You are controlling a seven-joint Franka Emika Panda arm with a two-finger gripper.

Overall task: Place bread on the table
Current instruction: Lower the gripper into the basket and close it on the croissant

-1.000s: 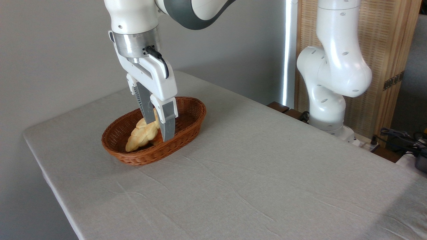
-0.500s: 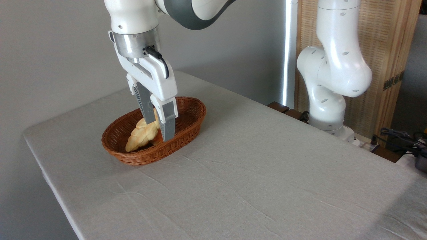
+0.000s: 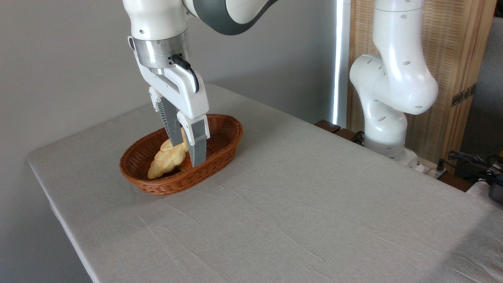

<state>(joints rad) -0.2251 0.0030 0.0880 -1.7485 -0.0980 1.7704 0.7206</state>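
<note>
arm: one white franka arm, its base standing off the table's far right edge, its upper links reaching across the top of the view and coming down over the basket.
gripper: one gripper (image 3: 188,151), two grey fingers (image 3: 198,144) pointing down into the basket, one on each side of the loaf's upper end.
gripper state: the fingers stand apart with the loaf's end seen between them; whether they press on it or only flank it cannot be told from this view.
bread: one bread (image 3: 167,159), a pale golden braided loaf, lying lengthwise in the basket, its lower end toward the near left rim and its upper end partly hidden behind the fingers.
second bread item: a small darker patch shows just beside the loaf near the front finger; too hidden to say what it is.
basket: one brown oval wicker basket (image 3: 224,147), resting on the cloth toward the table's far left part, long axis running from near left to far right.
table: one table (image 3: 298,204) with rounded corners, covered in a light grey-beige cloth with faint wrinkles; the basket is the only thing seen resting on it.
bread versus table: the loaf is inside the basket, not on the cloth.
background: one grey wall at left, one woven wood-framed screen (image 3: 456,67) at right behind the arm's base, a few dark cables (image 3: 471,161) at the far right edge.
</note>
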